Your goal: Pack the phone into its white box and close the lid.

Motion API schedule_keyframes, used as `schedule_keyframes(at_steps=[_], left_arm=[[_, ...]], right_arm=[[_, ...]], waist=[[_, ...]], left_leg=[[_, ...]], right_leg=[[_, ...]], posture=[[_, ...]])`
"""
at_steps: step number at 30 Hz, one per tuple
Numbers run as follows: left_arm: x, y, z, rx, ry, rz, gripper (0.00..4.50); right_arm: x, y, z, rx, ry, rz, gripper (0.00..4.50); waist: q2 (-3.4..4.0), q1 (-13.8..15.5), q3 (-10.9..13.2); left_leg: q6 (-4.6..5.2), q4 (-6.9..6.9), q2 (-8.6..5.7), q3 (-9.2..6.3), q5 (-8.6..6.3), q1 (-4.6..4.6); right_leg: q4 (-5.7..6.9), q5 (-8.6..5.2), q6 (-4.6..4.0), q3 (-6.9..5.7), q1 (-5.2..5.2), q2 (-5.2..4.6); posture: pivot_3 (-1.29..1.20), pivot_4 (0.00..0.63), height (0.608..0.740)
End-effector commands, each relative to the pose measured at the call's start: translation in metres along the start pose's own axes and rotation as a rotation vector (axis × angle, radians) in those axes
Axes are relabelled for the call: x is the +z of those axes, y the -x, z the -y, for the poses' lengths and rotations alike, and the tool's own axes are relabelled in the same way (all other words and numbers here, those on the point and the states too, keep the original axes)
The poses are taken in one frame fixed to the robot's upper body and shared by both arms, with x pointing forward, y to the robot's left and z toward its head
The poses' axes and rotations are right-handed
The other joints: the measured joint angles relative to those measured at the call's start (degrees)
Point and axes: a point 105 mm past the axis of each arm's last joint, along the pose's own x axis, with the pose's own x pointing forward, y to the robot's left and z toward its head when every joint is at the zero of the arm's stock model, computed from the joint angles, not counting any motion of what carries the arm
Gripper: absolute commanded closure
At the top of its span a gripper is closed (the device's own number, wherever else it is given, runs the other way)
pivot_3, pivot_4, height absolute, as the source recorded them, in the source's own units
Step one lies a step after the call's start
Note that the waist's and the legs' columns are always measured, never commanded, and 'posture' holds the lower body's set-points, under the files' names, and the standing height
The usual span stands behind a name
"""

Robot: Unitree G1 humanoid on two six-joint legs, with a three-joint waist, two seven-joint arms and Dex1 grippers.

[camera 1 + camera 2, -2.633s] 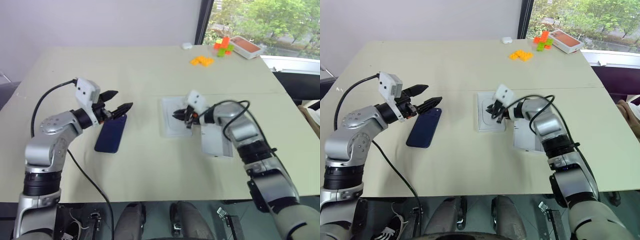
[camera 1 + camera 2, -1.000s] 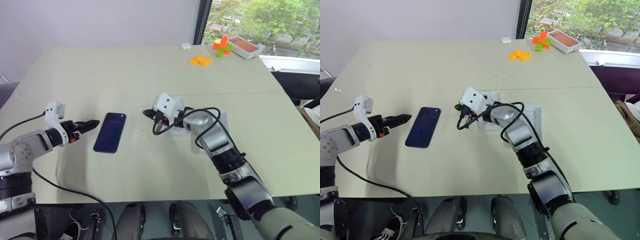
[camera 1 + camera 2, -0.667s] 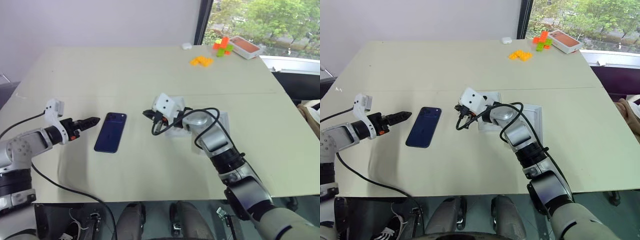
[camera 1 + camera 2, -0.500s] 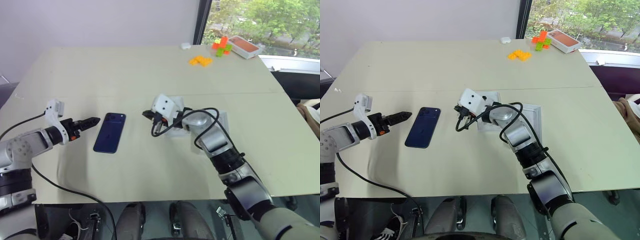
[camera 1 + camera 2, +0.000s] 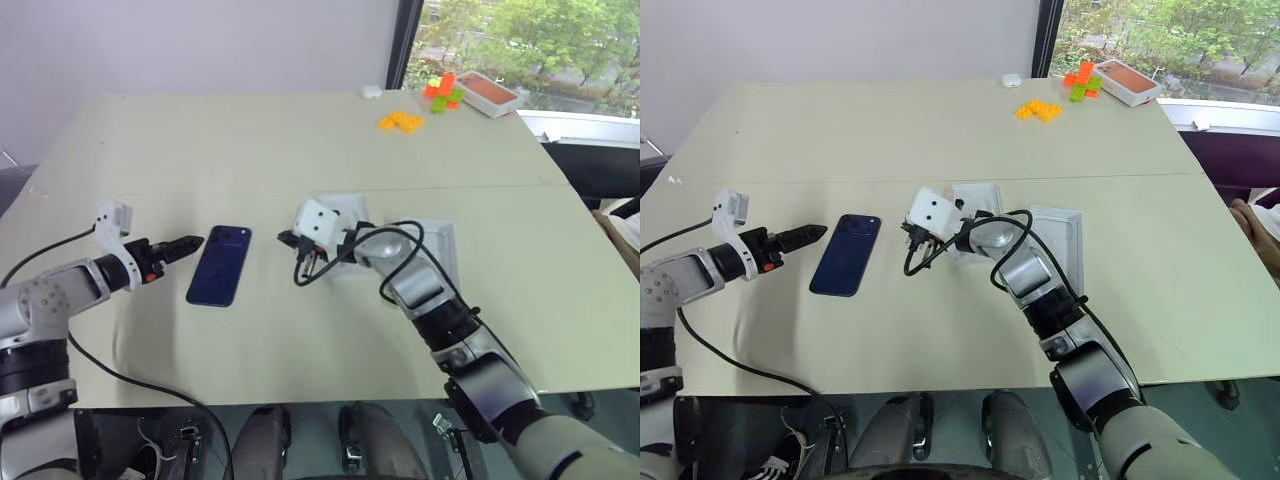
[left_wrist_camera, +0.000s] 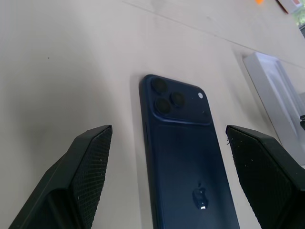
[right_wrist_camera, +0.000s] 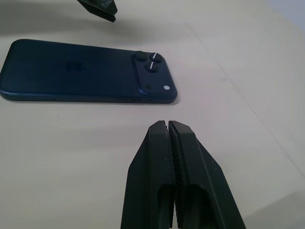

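The dark blue phone (image 5: 220, 265) lies flat on the table with its back up and its camera bump at the far end. My left gripper (image 5: 192, 242) hovers just left of that far end, open, its black fingers (image 6: 90, 157) spread not quite as wide as the phone. From the right, my right gripper (image 5: 284, 240) points at the phone with a short gap between; it is shut and empty (image 7: 167, 125). Two white shallow box parts lie right of the phone, one (image 5: 975, 195) partly hidden by my right wrist, the other (image 5: 1058, 235) beside my forearm. I cannot tell which is the box and which the lid.
At the far right corner sit orange blocks (image 5: 404, 121), orange and green blocks (image 5: 444, 92), an orange-topped box (image 5: 490, 93) and a small white object (image 5: 372, 92). Black cables hang from both wrists. The table's front edge runs close below my arms.
My left gripper has drawn back from over the phone to its left side. My right gripper has left the white box part and swung left toward the phone, shut. The phone has not moved.
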Motion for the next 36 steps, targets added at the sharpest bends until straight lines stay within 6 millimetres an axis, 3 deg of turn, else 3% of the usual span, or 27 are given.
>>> schedule_keyframes(at_steps=[1,6,10,15,22,36], left_arm=[[0.009,0.004,-0.002,0.015,-0.045,0.035,0.47],[-0.003,0.003,0.004,-0.042,0.045,-0.013,0.47],[-0.009,0.003,0.007,-0.050,0.052,-0.065,0.47],[-0.031,-0.001,0.006,-0.048,0.206,-0.216,0.47],[-0.046,-0.011,0.023,-0.109,0.337,-0.338,0.47],[-0.065,-0.021,0.046,-0.191,0.403,-0.416,0.47]], right_arm=[[0.015,-0.005,-0.001,0.004,0.051,0.042,4.39],[0.004,-0.008,-0.007,0.024,0.132,-0.006,4.39],[0.005,-0.015,-0.008,0.013,0.094,-0.023,4.39],[0.008,-0.027,-0.019,0.047,0.086,-0.027,4.39],[0.009,-0.035,-0.028,0.100,0.151,-0.053,4.39],[-0.009,-0.032,-0.037,0.157,0.192,-0.126,4.39]], waist=[[0.00,0.0,0.0],[0.00,0.0,0.0],[-0.01,0.0,0.0],[-0.01,0.0,0.0],[-0.03,0.3,-0.1],[0.03,0.5,-0.2]], left_leg=[[0.00,0.00,0.00,0.00,0.00,0.00],[0.00,0.01,-0.01,0.01,0.00,0.00],[0.00,0.01,-0.01,0.00,0.00,-0.01],[-0.02,0.01,-0.01,-0.01,0.01,0.00],[-0.03,0.07,-0.06,-0.01,0.02,0.02],[-0.05,0.07,-0.16,-0.03,0.02,0.35]], right_leg=[[0.00,0.00,0.00,0.00,0.00,0.00],[-0.01,0.00,0.00,0.00,0.01,-0.01],[0.00,0.00,0.00,0.00,0.01,0.00],[0.04,0.01,-0.01,0.00,0.00,0.01],[0.05,0.01,0.00,0.00,0.06,-0.03],[0.04,0.01,0.00,0.00,0.43,-0.14]], posture=[[0.00,0.150,0.740],[0.00,0.150,0.740],[0.00,0.150,0.740],[0.00,0.150,0.740],[0.00,0.150,0.740],[0.00,0.150,0.740]])
